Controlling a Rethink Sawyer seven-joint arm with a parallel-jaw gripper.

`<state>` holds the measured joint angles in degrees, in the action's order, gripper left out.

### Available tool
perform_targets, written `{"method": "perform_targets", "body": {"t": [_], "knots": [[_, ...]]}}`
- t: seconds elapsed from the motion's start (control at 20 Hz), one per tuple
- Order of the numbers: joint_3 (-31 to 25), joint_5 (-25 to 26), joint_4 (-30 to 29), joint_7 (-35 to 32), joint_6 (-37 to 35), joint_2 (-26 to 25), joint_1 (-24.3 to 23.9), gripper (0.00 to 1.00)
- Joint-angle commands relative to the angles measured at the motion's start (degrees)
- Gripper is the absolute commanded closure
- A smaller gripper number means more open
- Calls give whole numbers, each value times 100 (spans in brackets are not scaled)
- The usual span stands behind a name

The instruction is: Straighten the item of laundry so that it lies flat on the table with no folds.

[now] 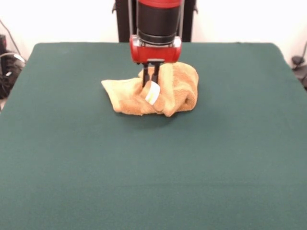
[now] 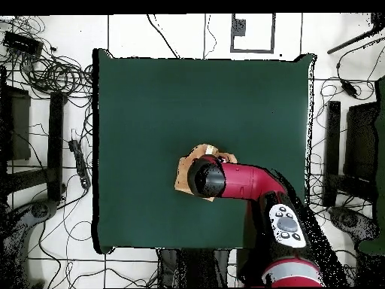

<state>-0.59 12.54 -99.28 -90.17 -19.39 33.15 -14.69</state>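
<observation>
Stretching from the near edge toward the robot, the table is showing only bare dark green cloth across its whole near half. Beyond that, closer to the far edge than the near one and roughly midway between the two side edges, the item of laundry is lying crumpled in a heap, its golden-orange terry doubled over itself in thick folds, with a small white tag sticking out at the front. The towel is bunching like this, by my judgement, because the gripper is pinching a fold near the tag, its two dark fingers standing close together with cloth between them, clenched on the fabric. Behind and above the heap, the red and black arm is coming straight down from the far edge, wrist vertical over the towel. In the overhead view, the arm is reaching in from the robot's edge and covering most of the towel.
</observation>
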Motion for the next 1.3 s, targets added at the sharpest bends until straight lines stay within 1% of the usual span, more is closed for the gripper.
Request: {"method": "perform_targets", "body": {"t": [0.05, 0.4, 0.7, 1.3], "knots": [[-130, -557, 39, -1354, -586, -85, 449, 100], [57, -834, -23, -1467, -489, -100, 641, 100], [250, -1055, -77, -1587, -517, -31, 916, 100], [513, -1486, -135, -1637, -384, -102, 1263, 100]]}}
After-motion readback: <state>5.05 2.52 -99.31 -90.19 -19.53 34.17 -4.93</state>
